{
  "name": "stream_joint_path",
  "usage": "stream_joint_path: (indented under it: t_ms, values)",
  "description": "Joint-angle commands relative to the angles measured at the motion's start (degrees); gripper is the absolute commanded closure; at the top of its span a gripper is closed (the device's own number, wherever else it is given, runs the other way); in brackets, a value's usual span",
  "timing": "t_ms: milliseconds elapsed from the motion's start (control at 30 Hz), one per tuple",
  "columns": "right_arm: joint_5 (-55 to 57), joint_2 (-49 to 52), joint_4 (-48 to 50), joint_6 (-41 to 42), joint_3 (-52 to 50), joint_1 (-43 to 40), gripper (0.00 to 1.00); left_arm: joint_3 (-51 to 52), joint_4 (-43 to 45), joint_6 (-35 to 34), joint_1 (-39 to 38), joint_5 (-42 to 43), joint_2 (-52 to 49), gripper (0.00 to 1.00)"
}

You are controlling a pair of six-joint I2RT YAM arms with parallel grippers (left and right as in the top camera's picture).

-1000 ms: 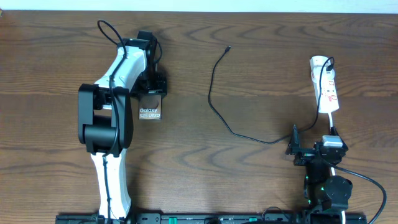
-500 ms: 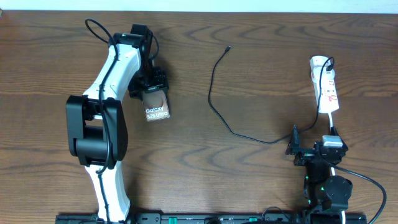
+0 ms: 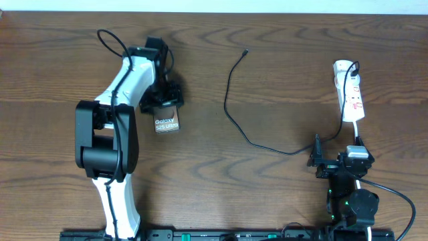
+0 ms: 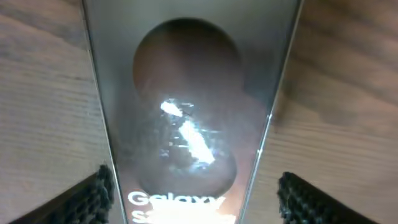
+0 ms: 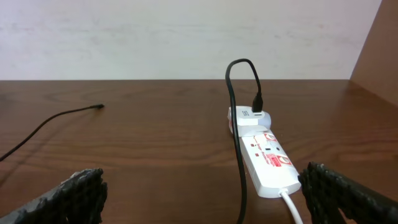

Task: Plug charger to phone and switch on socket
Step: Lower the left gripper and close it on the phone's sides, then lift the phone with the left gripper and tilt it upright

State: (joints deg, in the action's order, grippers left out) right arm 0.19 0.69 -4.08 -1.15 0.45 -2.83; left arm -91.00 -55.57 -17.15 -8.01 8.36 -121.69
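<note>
The phone (image 3: 166, 123), a dark slab with white "Galaxy S25 Ultra" lettering, lies flat on the table at the left. My left gripper (image 3: 164, 106) is open over its far end, fingers on either side. In the left wrist view the phone (image 4: 186, 93) fills the frame; the left finger of my left gripper (image 4: 196, 202) is at its edge and the right finger stands apart. The charger cable (image 3: 227, 100) snakes across the middle, its tip (image 3: 246, 51) lying free. The white power strip (image 3: 352, 94) lies at the right. My right gripper (image 3: 338, 144) is open and empty just below it.
A black plug (image 5: 257, 103) sits in the far end of the strip (image 5: 267, 158), its cable looping up and running toward me. The strip's white cord (image 5: 292, 205) leaves its near end. The cable tip (image 5: 99, 107) lies near the middle, toward the back. A pale wall stands behind the table.
The left arm has swung, and the phone has shifted and turned slightly under the gripper, first up and right, then back down. The right arm, cable and strip have not moved.
</note>
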Motion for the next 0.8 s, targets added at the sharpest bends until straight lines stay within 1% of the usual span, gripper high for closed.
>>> stream_joint_path:
  t_ms: [0, 133, 400, 767]
  values:
    - [0.09, -0.31, -0.22, -0.85, -0.13, -0.17, 0.01, 0.66, 2.14, -0.11, -0.04, -4.96, 0.92, 0.02]
    - [0.09, -0.31, -0.20, -0.85, -0.13, -0.17, 0.01, 0.66, 4.31, -0.09, -0.04, -6.47, 0.92, 0.02]
    - [0.09, -0.31, -0.20, -0.85, -0.13, -0.17, 0.01, 1.68, 8.79, -0.15, -0.04, -6.47, 0.81, 0.02]
    - [0.09, -0.31, -0.20, -0.85, -0.13, -0.17, 0.01, 6.32, 11.23, -0.76, -0.11, -6.45, 0.81, 0.02]
